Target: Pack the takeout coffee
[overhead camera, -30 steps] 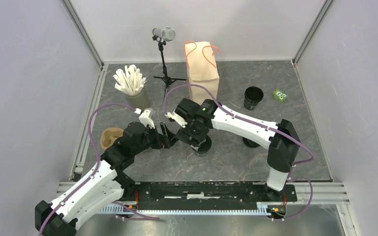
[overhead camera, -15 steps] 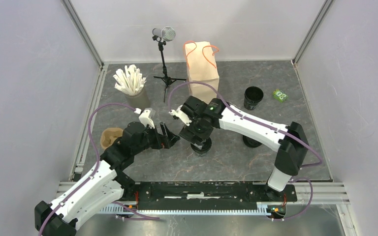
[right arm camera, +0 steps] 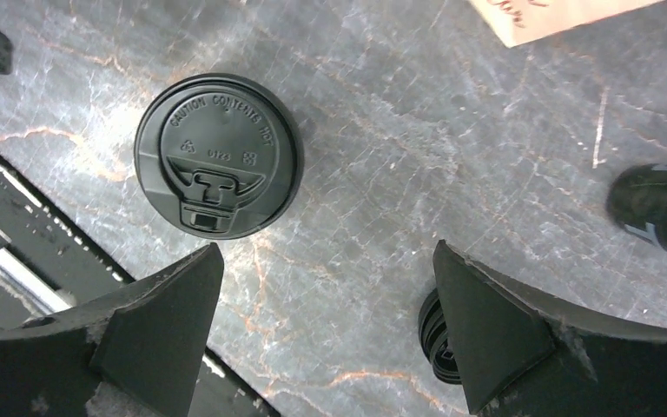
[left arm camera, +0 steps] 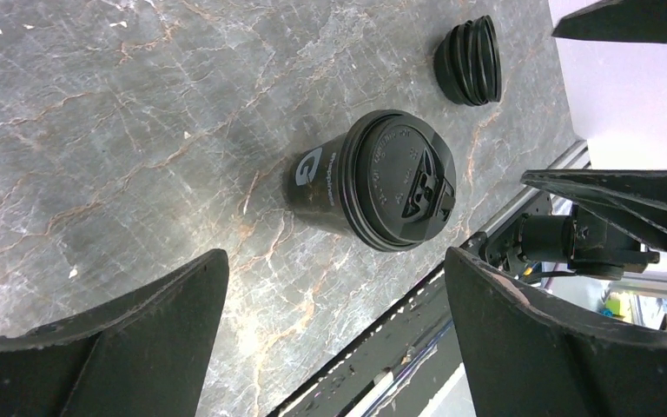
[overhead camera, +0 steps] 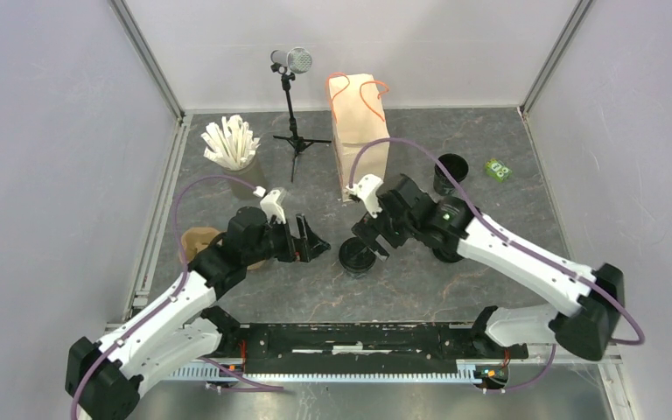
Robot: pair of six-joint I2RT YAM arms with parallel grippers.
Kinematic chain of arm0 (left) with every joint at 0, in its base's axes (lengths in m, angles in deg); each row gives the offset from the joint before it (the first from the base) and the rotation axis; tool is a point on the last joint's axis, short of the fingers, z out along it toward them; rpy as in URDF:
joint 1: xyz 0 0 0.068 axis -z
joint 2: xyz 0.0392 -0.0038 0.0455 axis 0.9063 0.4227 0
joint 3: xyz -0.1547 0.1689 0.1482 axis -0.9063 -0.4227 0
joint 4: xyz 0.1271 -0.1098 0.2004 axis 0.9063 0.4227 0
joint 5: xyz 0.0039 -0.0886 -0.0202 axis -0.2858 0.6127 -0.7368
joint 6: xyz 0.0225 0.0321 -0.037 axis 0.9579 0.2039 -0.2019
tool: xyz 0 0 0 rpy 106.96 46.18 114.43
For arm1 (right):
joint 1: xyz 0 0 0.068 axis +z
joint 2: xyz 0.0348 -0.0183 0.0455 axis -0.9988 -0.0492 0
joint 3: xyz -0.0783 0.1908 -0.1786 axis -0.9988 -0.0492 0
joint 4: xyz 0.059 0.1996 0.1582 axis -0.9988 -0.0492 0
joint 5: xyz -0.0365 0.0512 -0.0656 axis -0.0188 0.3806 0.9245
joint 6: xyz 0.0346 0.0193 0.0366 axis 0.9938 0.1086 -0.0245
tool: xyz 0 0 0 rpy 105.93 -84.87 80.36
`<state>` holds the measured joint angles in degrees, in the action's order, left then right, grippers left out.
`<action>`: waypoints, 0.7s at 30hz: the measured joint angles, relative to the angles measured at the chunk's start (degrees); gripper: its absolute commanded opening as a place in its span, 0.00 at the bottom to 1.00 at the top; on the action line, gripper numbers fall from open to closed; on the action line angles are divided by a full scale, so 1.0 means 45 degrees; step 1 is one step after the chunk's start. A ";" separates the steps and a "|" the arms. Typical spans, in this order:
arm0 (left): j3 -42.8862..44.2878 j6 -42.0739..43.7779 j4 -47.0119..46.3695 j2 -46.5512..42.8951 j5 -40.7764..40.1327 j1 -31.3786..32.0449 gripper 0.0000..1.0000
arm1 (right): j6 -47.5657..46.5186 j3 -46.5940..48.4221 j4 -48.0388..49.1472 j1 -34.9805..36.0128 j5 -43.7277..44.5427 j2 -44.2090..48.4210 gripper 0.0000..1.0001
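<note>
I'm seeing the takeout coffee [overhead camera: 356, 256] standing upright with its lid on, low center of the top view, on the grey marble tabletop [overhead camera: 420, 289]. Left gripper [overhead camera: 312, 243] is hovering just left of it, jaws spread, empty. Right gripper [overhead camera: 369, 238] is hanging just upper right of it, also spread and empty. Brown paper bag [overhead camera: 360, 131] is standing top center, contents hidden. Grey cup [overhead camera: 243, 175] at upper left is holding white sticks [overhead camera: 230, 142]. White walls [overhead camera: 52, 131] are enclosing the table.
</note>
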<state>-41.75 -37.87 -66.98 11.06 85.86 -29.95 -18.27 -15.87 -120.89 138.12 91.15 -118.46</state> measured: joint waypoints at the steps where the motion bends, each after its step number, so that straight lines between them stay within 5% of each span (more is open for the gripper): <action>1: 0.0102 0.0005 -0.0044 0.0257 0.0102 0.0000 1.00 | 0.0015 -0.0384 0.0374 0.0000 0.0185 0.0398 0.98; 10: 0.1073 0.0325 -0.0831 0.2866 0.0748 0.0000 0.92 | 0.0714 -0.3808 0.3526 -0.1205 0.0933 0.3434 0.98; 21: 0.1190 0.0432 -0.2414 0.5226 0.1355 0.0000 0.84 | 0.1817 -0.6917 0.7543 -0.1802 -0.1807 0.5163 0.68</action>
<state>-36.39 -35.93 -77.85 34.57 91.95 -29.95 -10.09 -46.99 -86.94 130.01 83.02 -95.23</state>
